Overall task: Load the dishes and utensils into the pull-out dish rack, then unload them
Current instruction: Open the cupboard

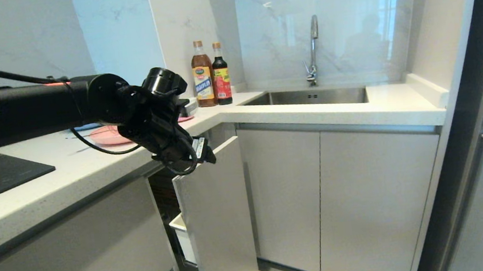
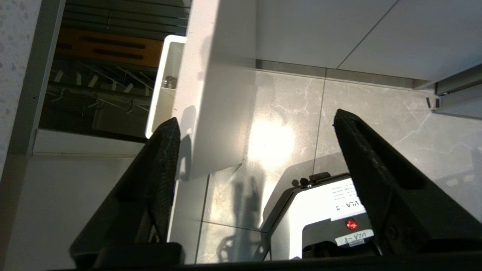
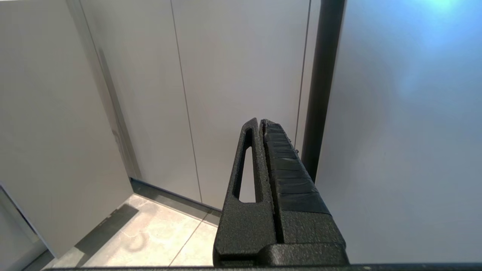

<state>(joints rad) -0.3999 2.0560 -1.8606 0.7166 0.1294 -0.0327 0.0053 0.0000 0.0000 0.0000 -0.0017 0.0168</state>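
Rack partly pulled out, loading not started, left claw hanging open and empty over the panel top

The pull-out dish rack [image 1: 214, 219] is sitting only part way out of the cabinet, its pale front panel standing clear of the counter [image 1: 70, 167] edge, white tray [image 2: 165, 82] and wooden slotted strip [image 2: 109, 47] showing behind it, wire slots looking bare as far as I can tell; the pink plate [image 1: 109, 135] is lying on the counter behind the arm, bowl and utensils not making out, so judging all loading and unloading is left. Left gripper [image 1: 196, 151] is hovering just at the panel's top edge, pointing down, jaws spread wide, gripping nothing. Right gripper [image 3: 261, 126] is hanging parked low by the cabinet doors, fingers pressed together, empty
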